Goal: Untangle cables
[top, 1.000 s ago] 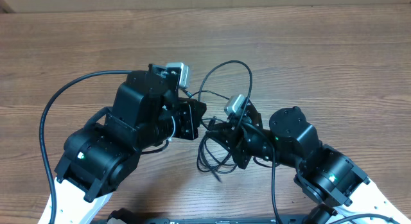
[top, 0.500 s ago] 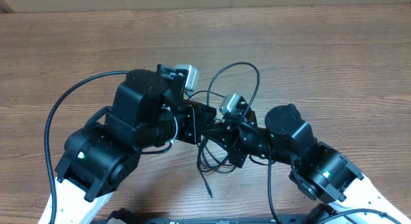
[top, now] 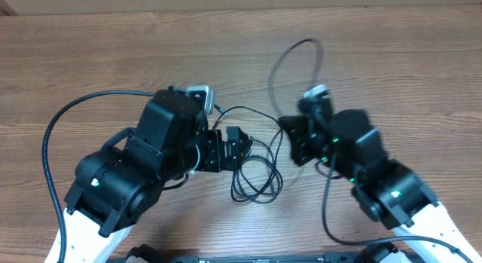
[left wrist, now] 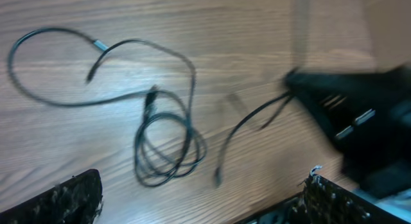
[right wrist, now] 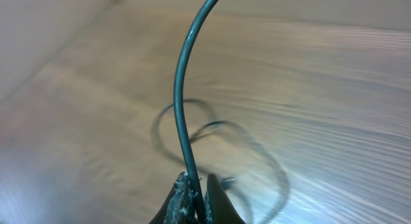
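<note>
The cables are thin black wires. In the overhead view a loose coil of cables (top: 256, 180) lies on the wood between the two arms. My left gripper (top: 239, 145) hovers just left of it, open and empty. In the left wrist view its fingers (left wrist: 70, 198) stand far apart, with the coil (left wrist: 164, 153) and a wide single loop (left wrist: 51, 70) lying on the table ahead of them. My right gripper (top: 290, 129) is shut on one cable strand (right wrist: 183, 102), which arcs up and over it (top: 300, 44). The right gripper (right wrist: 196, 193) pinches this strand at its fingertips, blurred by motion.
The wooden table (top: 407, 59) fills the view. A thick black arm cable (top: 56, 135) curves round the left arm. The right arm's own thick cable (top: 325, 210) hangs beside it. The right gripper's black body (left wrist: 359, 121) fills the right side of the left wrist view.
The left gripper has opened and let go of the cables. The right gripper has pulled away to the right with its strand, drawing it out of the bundle. The coil stays on the table.
</note>
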Controlling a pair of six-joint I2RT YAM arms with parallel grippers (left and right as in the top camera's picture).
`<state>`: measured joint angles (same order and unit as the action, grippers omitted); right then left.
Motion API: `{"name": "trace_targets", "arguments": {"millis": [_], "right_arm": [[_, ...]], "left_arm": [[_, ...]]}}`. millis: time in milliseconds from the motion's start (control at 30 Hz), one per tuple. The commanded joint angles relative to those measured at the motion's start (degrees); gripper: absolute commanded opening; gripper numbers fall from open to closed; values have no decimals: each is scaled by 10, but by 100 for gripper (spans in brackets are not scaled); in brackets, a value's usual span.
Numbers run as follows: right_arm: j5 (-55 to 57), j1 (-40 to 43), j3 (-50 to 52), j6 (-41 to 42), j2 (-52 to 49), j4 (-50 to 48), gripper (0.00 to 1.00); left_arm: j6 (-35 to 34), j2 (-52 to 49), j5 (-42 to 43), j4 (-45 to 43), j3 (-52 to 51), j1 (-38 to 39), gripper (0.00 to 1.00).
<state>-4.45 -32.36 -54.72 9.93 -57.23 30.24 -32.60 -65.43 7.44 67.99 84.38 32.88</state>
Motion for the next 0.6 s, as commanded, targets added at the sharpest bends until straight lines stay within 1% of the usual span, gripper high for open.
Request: {"name": "trace_targets", "arguments": {"millis": [0,33,67,200,267,300,400,467,500,567], "right_arm": [[25,65,-1,20,34,8,4],[25,106,-1,13,42,12,4],[25,125,-1,-2,45,12,4],[37,225,-1,-95,54,-20,4],[75,278,-1,-140,52,-50,4],[101,301,-1,-151,47,-64,4],[190,377,-1,-152,17,-121,4],[231,428,-1,-152,-16,-156,4],[234,444,-1,-152,-26,-162,4],[226,504,-1,-152,-70,-185,4]], "left_arm": [[7,2,-35,11,9,-2,100],[7,2,-37,12,9,-2,100],[7,2,-37,12,9,-2,99],[7,2,-36,12,9,-2,99],[7,2,-36,12,9,-2,99],[7,2,-36,12,9,-2,99],[7,2,-36,12,9,-2,100],[7,2,-36,12,9,-2,99],[7,2,-36,12,9,-2,99],[7,2,-36,12,9,-2,100]]}}
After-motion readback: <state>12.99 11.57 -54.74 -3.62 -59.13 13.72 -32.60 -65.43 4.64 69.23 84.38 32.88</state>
